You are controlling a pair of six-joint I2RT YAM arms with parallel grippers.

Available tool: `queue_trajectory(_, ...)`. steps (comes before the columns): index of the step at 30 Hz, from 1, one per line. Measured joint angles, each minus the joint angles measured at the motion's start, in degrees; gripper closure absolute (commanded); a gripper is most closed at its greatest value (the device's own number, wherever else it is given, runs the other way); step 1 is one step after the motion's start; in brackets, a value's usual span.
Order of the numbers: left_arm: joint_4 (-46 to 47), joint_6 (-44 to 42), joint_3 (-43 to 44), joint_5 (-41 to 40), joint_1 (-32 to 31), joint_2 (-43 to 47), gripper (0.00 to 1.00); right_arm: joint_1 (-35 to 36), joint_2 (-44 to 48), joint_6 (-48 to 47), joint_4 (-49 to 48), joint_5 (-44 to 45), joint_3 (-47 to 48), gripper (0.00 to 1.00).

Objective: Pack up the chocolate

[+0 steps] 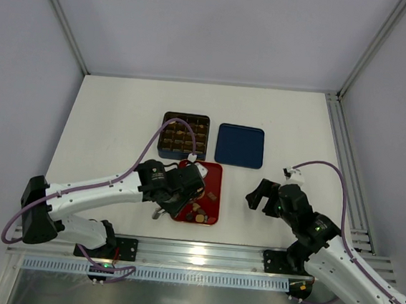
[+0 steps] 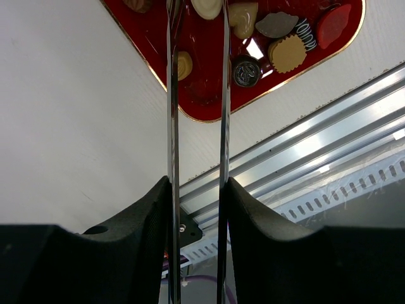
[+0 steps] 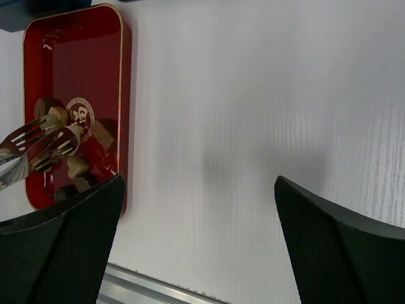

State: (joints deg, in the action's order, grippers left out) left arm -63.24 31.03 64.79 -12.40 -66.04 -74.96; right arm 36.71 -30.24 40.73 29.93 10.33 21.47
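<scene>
Several small chocolates [image 1: 201,212], tan, cream and dark brown, lie at the near end of the flat red tray [image 1: 217,173]. They also show in the left wrist view [image 2: 288,52] and the right wrist view [image 3: 76,166]. My left gripper [image 1: 185,183] is over the tray's left side, shut on metal tongs [image 2: 172,126]. The tongs' slotted tips [image 3: 47,142] sit low over the pieces, and I cannot tell if they hold one. My right gripper [image 1: 263,197] is open and empty over bare table right of the tray [image 3: 82,50].
A dark brown gridded box [image 1: 185,136] stands just behind the red tray, and a flat blue lid [image 1: 239,145] lies to its right. An aluminium rail [image 1: 200,256] runs along the near table edge. The left arm's cable loops over the gridded box.
</scene>
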Motion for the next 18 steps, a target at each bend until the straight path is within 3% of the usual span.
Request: queue_trajectory(18, 0.0, -1.4, 0.0, 1.5, 0.0, -1.3, 0.69, 0.0, 0.5, 0.0, 0.1, 0.0, 0.0, 0.00)
